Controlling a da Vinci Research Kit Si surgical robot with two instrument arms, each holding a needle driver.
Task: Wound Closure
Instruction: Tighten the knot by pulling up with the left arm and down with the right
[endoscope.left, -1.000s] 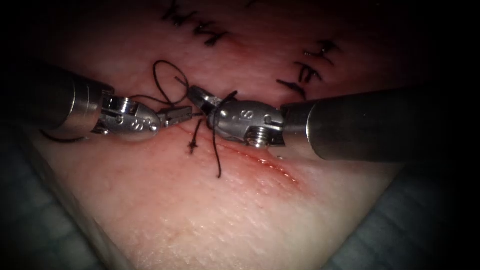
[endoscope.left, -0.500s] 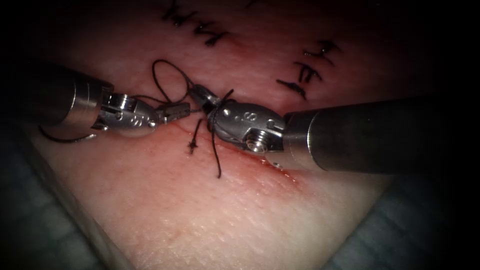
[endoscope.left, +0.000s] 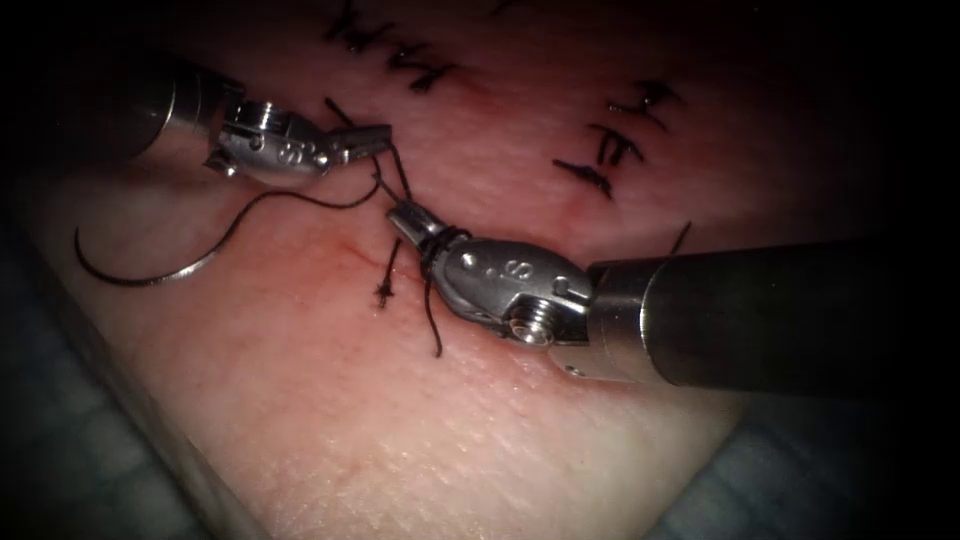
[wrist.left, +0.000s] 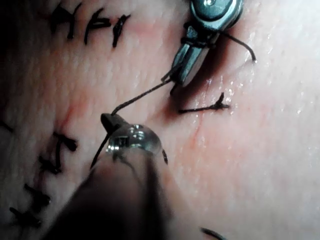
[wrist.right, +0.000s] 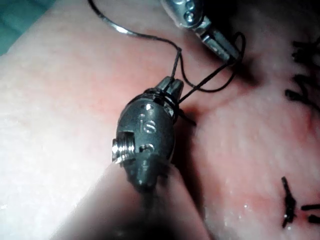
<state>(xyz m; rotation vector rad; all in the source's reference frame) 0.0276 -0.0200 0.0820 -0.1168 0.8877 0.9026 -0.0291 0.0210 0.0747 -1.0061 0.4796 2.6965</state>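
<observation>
Endoscope view: the left tool (endoscope.left: 372, 138), reaching in from ten o'clock, has lifted up and away from the cut over the last second and now grips the thread (endoscope.left: 392, 168) in closed jaws. The right tool (endoscope.left: 402, 216), entering from three o'clock, has thread wound around its closed jaws just above the cut (endoscope.left: 520, 322) in the tissue (endoscope.left: 400, 430); whether they pinch a strand cannot be told. The curved needle (endoscope.left: 140, 276) lies free on the tissue at eight o'clock of the left tool, left of the cut, held by neither tool. A knotted stitch (endoscope.left: 384, 292) sits beside the right tool's tip.

Left wrist view: the left tool (wrist.left: 111, 120) clamps thread (wrist.left: 142, 96) running taut to the right tool (wrist.left: 186, 70).

Right wrist view: thread coils ring the right tool (wrist.right: 171, 89), with the left tool (wrist.right: 225, 50) at one o'clock.
</observation>
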